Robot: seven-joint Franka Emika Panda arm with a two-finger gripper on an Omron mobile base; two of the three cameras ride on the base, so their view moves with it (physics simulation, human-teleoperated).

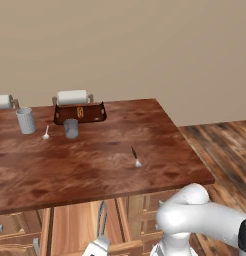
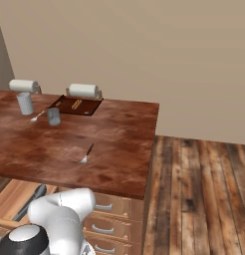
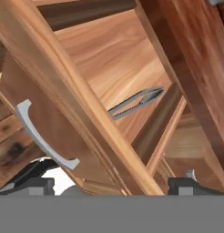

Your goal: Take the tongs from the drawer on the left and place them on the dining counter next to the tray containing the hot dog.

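2 base views—shared dining counter (image 1: 95, 160).

I am working in a home kitchen: a wooden dining counter (image 1: 105, 160) over drawered cabinets (image 2: 112, 219), 2 white-backed stools (image 1: 72, 96), cups (image 1: 26, 120), cutlery, plank flooring (image 2: 194, 189).

A plain beige wall (image 1: 145, 45) is seen behind; dark wood plank flooring (image 2: 199, 194) is laid at right.
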